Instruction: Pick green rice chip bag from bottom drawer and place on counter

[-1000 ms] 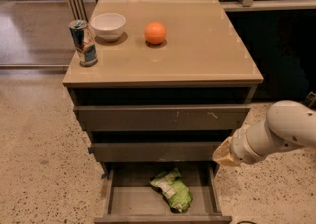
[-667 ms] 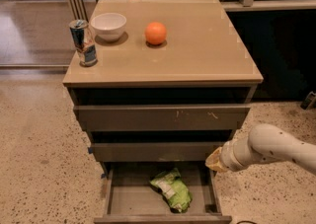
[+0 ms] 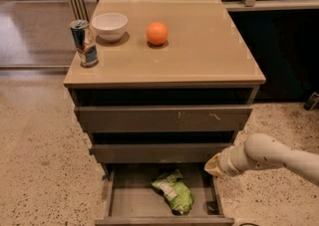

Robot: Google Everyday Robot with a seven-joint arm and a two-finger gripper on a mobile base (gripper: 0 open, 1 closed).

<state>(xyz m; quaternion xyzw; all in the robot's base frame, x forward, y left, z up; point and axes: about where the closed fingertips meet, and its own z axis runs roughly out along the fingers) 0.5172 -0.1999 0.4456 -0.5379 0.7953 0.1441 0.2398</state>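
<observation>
The green rice chip bag (image 3: pixel 174 192) lies crumpled on the floor of the open bottom drawer (image 3: pixel 132 204), right of its middle. The beige counter (image 3: pixel 204 51) tops the cabinet. My gripper (image 3: pixel 213 166) reaches in from the right on a white arm (image 3: pixel 269 156). It hangs at the drawer's right edge, just above and to the right of the bag, apart from it. Only its yellowish end shows, with nothing seen held.
On the counter stand a white bowl (image 3: pixel 109 25), a drink can (image 3: pixel 84 43) and an orange (image 3: pixel 157 33). The scratched-front top drawer (image 3: pixel 164 118) and the middle drawer (image 3: pixel 149 153) jut out slightly above the bottom one. Speckled floor surrounds the cabinet.
My arm has moved down and a little left, bringing the gripper over the right edge of the bottom drawer. The bag has not moved.
</observation>
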